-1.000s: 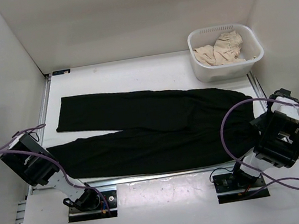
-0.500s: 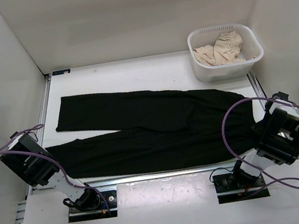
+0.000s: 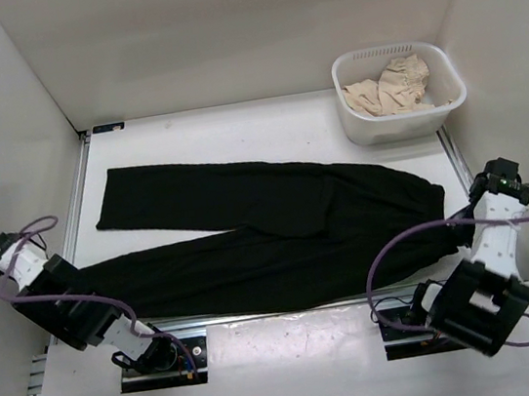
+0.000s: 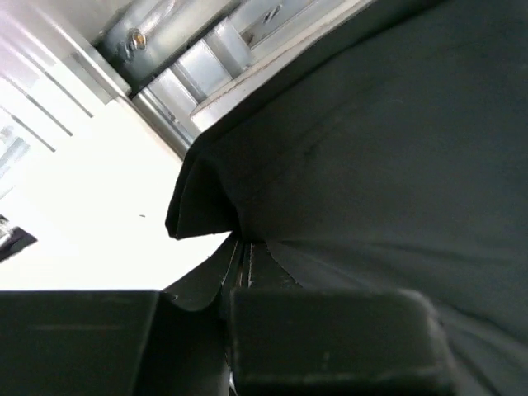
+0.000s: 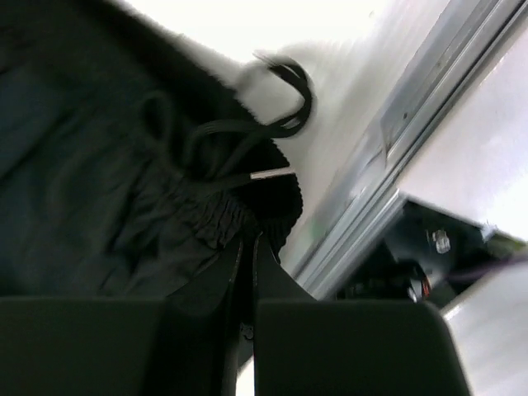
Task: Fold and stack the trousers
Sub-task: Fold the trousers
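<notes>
The black trousers (image 3: 269, 227) lie spread across the white table, legs to the left and waist to the right. My left gripper (image 3: 77, 280) is at the hem of the near leg. In the left wrist view the left gripper (image 4: 244, 245) is shut on that hem (image 4: 198, 206). My right gripper (image 3: 454, 226) is at the near right corner of the waist. The right wrist view shows the right gripper (image 5: 248, 238) shut on the gathered waistband (image 5: 223, 219), with the drawstring (image 5: 276, 124) looped just beyond it.
A white basket (image 3: 362, 123) holding beige cloth (image 3: 389, 90) stands at the back right. White walls close in the table on three sides. A metal rail (image 3: 290, 307) runs along the near edge, close to both grippers.
My right gripper has closed on the waistband and its arm has lifted. The left arm has shifted left and risen. The near edge of the trousers now bows slightly to the front in the middle.
</notes>
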